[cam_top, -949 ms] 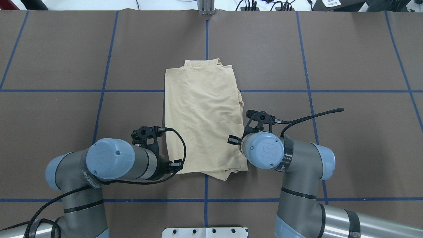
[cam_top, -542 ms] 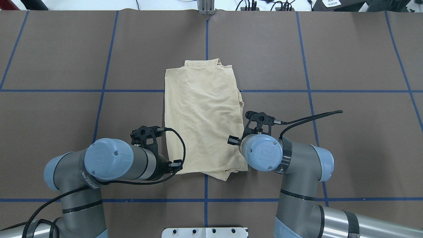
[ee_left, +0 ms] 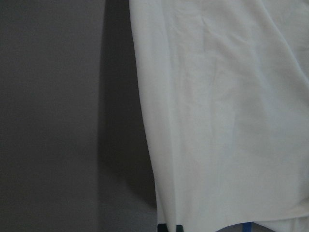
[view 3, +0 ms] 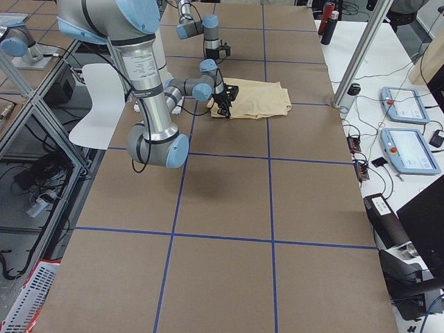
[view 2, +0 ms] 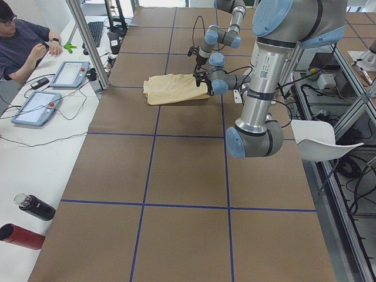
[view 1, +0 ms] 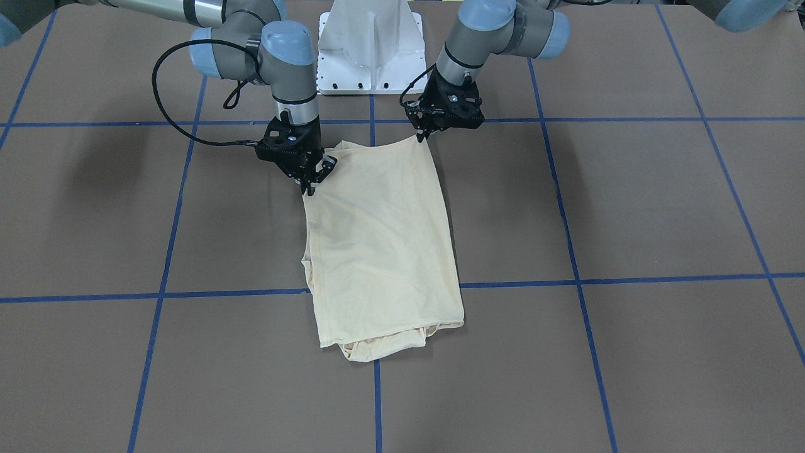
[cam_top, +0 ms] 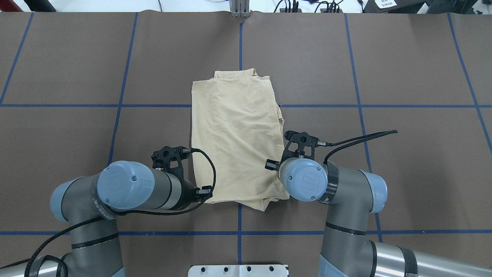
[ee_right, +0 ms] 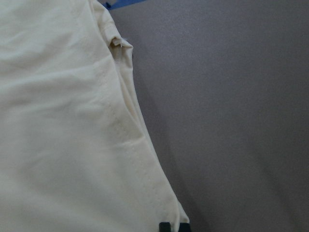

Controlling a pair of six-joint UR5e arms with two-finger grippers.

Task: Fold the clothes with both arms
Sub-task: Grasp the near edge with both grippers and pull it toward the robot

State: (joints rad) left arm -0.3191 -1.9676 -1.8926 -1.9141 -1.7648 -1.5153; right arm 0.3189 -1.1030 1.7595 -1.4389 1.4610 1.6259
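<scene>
The clothes (view 1: 377, 239) are one pale cream shirt folded into a long rectangle at the table's middle, also seen from above (cam_top: 234, 134). My right gripper (view 1: 309, 185) pinches its robot-side corner on the front view's left. My left gripper (view 1: 420, 134) pinches the other robot-side corner, and the hem between them is raised a little. Seen from overhead, the wrists of the left arm (cam_top: 127, 184) and right arm (cam_top: 303, 179) hide both grippers. Each wrist view shows cloth (ee_left: 222, 121) (ee_right: 63, 121) running down to dark fingertips held close together at the bottom edge.
The white pedestal base (view 1: 371, 50) stands behind the shirt, between the arms. Blue tape lines (cam_top: 240, 42) cross the brown table. A seated person (view 2: 23, 41) with tablets (view 2: 35, 108) is at a side bench, and two bottles (view 2: 26, 220) stand there too.
Both wrists have barely moved. The right gripper has closed a little more. The shirt has barely shifted.
</scene>
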